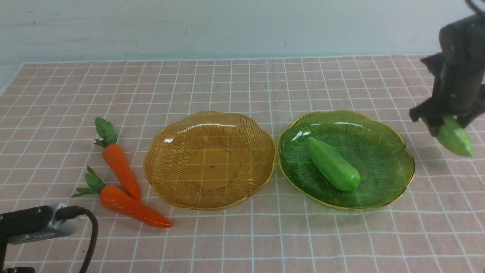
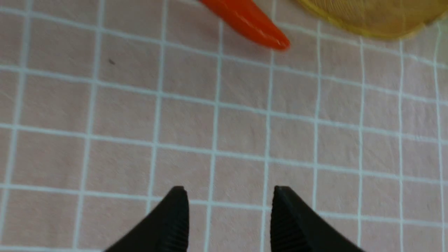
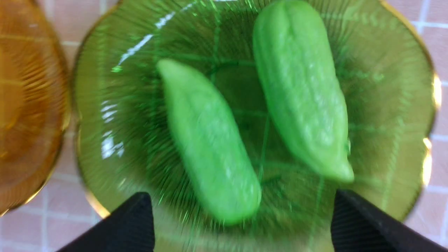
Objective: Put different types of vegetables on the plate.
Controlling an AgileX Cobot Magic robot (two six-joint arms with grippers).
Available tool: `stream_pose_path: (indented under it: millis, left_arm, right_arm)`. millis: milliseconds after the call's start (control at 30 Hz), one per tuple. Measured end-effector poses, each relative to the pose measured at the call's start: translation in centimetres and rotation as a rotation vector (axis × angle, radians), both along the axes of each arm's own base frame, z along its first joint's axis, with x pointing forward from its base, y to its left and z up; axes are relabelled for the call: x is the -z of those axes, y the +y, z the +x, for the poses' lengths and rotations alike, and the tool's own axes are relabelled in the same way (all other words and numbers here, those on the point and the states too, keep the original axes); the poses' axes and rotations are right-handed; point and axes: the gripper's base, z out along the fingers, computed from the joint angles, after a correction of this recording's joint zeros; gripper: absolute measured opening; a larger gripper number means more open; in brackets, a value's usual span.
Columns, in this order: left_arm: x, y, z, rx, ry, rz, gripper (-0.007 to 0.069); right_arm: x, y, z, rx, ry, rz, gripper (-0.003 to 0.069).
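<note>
Early yet: one gourd [image 1: 333, 168] lies on the green plate [image 1: 379, 129]. The second gourd [image 1: 454, 141] hangs at the right gripper [image 1: 442, 123] — jaws wide apart — just beyond the rim. Two carrots [image 1: 130, 206] wait on the cloth [image 1: 242, 83]; left gripper [image 2: 227, 210] parted, empty.

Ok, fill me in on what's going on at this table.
Toy vegetables are going onto plates. One green gourd lies in the green plate. The right claw, jaws apart, has a second gourd just under it by that plate; whether it grips it is unclear. The left claw is open over the checked cloth near the front carrot; that and the back carrot lie left of the empty amber plate.
</note>
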Motion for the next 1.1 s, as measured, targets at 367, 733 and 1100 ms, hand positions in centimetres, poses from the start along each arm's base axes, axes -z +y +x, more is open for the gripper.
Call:
stream_pose_path:
  millis: [367,733,1100]
  left_arm:
    - [4.2,0.8,10.4,-0.368,0.108,-0.065,0.0312]
    - [9.9,1.2,15.6,-0.697,0.060,-0.259,0.0312]
    - [11.4,1.5,17.1,-0.796,0.021,-0.300,0.0314]
  right_arm:
    - [-5.4,-2.1,-9.6,-0.032,-0.070,0.010,0.0465]
    - [-4.9,-2.2,-9.6,-0.063,-0.060,-0.007,0.0444]
    - [-4.9,-1.7,-9.7,-0.058,-0.050,0.044,0.0444]
